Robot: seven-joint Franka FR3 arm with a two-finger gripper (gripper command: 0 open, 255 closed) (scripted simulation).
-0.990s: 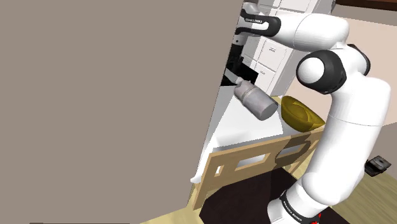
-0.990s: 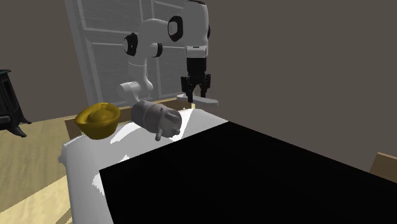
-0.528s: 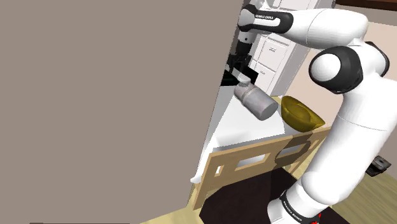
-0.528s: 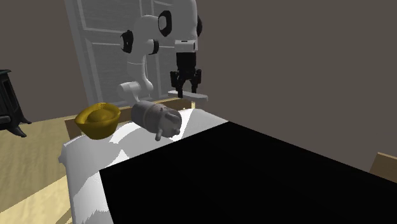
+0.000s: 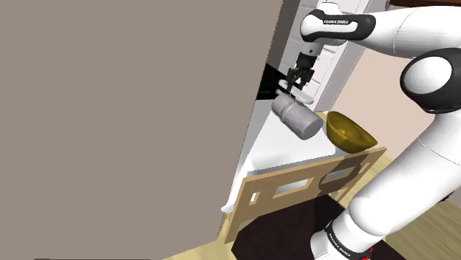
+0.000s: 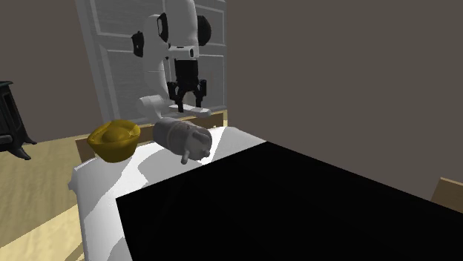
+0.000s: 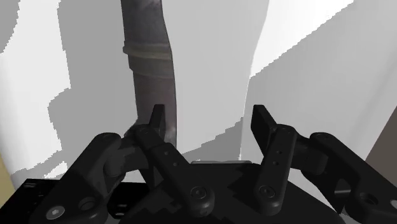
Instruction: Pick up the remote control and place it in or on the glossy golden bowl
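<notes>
Hanging over one bed (image 5: 284, 148) in the shoulder view, one hand (image 5: 298, 83) clasps one pale remote (image 5: 298, 93) just above one grey canister (image 5: 298, 118), with one golden bowl (image 5: 347, 131) beside it. Second exterior view: remote aloft, apart from the bowl. Wrist view: two fingers (image 7: 264, 127) pinch it.

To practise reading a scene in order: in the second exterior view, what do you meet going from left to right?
black stove → golden bowl → grey canister → wooden frame corner. Left out: the remote control in the jaws, overlapping the canister.
</notes>
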